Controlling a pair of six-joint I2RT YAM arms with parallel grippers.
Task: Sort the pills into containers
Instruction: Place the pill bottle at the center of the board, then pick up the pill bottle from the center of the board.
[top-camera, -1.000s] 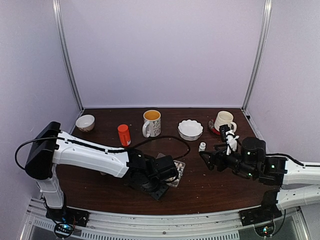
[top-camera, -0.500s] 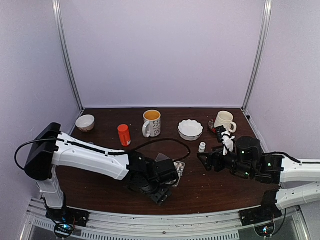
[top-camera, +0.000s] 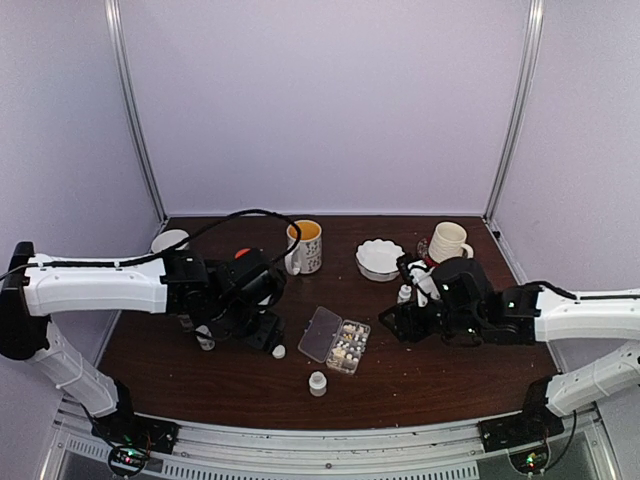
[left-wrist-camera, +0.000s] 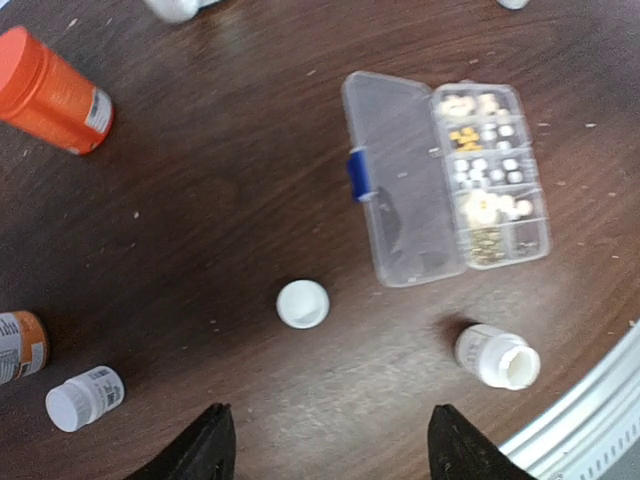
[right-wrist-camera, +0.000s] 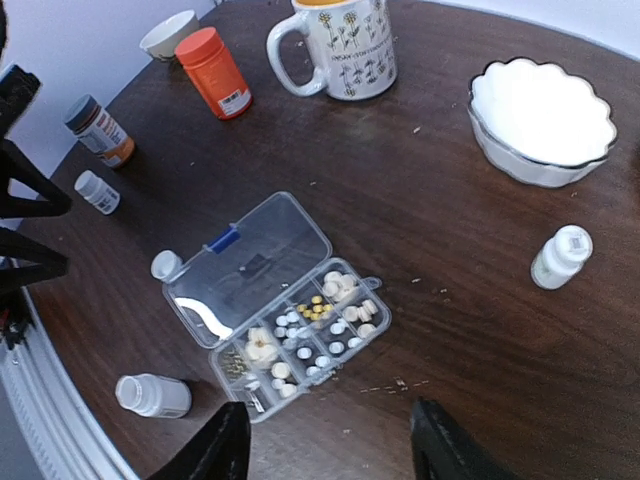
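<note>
The clear organizer box (top-camera: 337, 340) lies open on the table, its lid (right-wrist-camera: 245, 260) folded flat to the left. Whitish, yellow and tan pills (right-wrist-camera: 340, 290) fill several of its compartments (left-wrist-camera: 490, 175). My left gripper (top-camera: 262, 332) is open and empty, left of the box, above bare table near a loose white cap (left-wrist-camera: 302, 304). In the left wrist view it (left-wrist-camera: 330, 445) shows wide-spread jaws. My right gripper (top-camera: 395, 325) is open and empty, right of the box; in the right wrist view it (right-wrist-camera: 330, 430) hangs just past the box's near edge.
An uncapped small white bottle (top-camera: 317, 383) stands near the front edge. An orange bottle (right-wrist-camera: 213, 72), grey-capped bottle (right-wrist-camera: 98, 130), capped white bottle (right-wrist-camera: 97, 191), flowered mug (top-camera: 304, 246), white bowl (top-camera: 381, 258), another white bottle (top-camera: 404, 294) and a second mug (top-camera: 448, 240) stand around.
My left arm has swung left and back off the box, uncovering the open box, the cap and the uncapped bottle. My right gripper has moved left, nearer the box.
</note>
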